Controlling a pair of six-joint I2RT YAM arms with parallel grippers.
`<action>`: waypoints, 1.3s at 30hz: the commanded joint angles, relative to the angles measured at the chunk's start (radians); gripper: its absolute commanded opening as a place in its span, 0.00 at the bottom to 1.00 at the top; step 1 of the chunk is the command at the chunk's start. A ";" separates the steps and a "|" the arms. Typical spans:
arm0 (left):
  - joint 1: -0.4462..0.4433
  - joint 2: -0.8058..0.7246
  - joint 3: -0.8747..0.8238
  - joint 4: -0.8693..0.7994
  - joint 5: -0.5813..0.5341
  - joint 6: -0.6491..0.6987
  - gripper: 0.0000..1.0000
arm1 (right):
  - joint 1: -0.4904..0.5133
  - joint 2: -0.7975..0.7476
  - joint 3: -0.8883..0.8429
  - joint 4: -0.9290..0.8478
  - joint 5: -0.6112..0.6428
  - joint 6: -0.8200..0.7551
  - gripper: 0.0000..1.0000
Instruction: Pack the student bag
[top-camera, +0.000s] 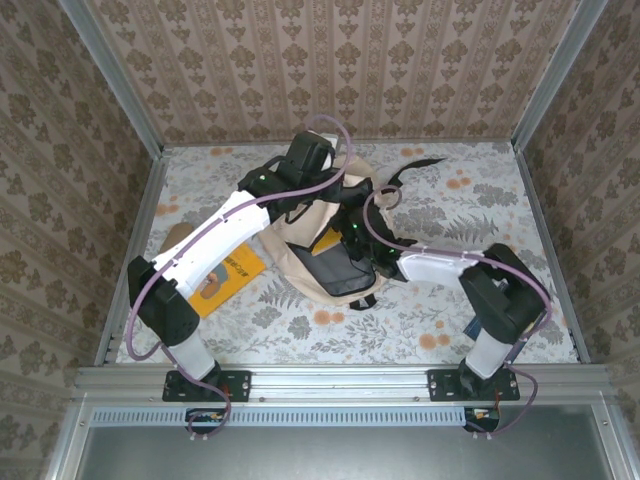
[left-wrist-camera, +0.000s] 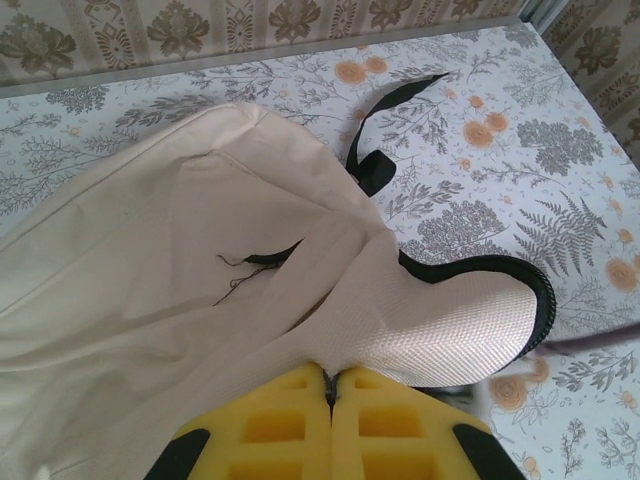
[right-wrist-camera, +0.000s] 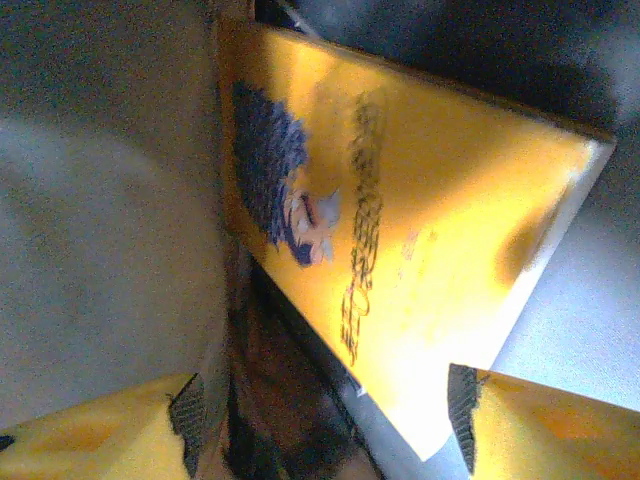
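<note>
the student bag lies in the middle of the flowered table, its dark-lined mouth turned toward the near edge. both arms crowd over it and hide much of its top.

the left gripper is at the far side of the bag, its jaws clenched on a fold of the cream fabric, with the cloth bunched right at the fingertips. beyond it a black strap trails off the bag onto the table toward the far right, and a padded shoulder strap with black edging hangs raised above the table just right of the pinched fold.

the right gripper reaches into the bag's mouth from the near right. its jaws are released and stand apart, with the lower corner of a yellow book between them. the book lies close by the right finger and clear of the left one. it leans at a tilt inside the bag, showing a cover with a dark-haired cartoon figure, and grey lining lies around it.

on the table just left of the bag lies a second orange book, partly under the left arm. a small tan thing shows further left, too covered to name.
</note>
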 joint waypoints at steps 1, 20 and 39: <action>0.016 -0.051 -0.008 0.049 0.017 -0.018 0.00 | 0.001 -0.101 -0.050 -0.158 -0.066 -0.021 0.70; 0.077 -0.295 -0.426 0.049 0.092 0.023 0.00 | -0.176 -0.674 -0.062 -0.961 0.256 -0.631 0.92; 0.086 -0.418 -0.514 0.059 0.152 -0.018 0.93 | -0.863 -0.488 -0.240 -0.886 0.048 -0.748 0.95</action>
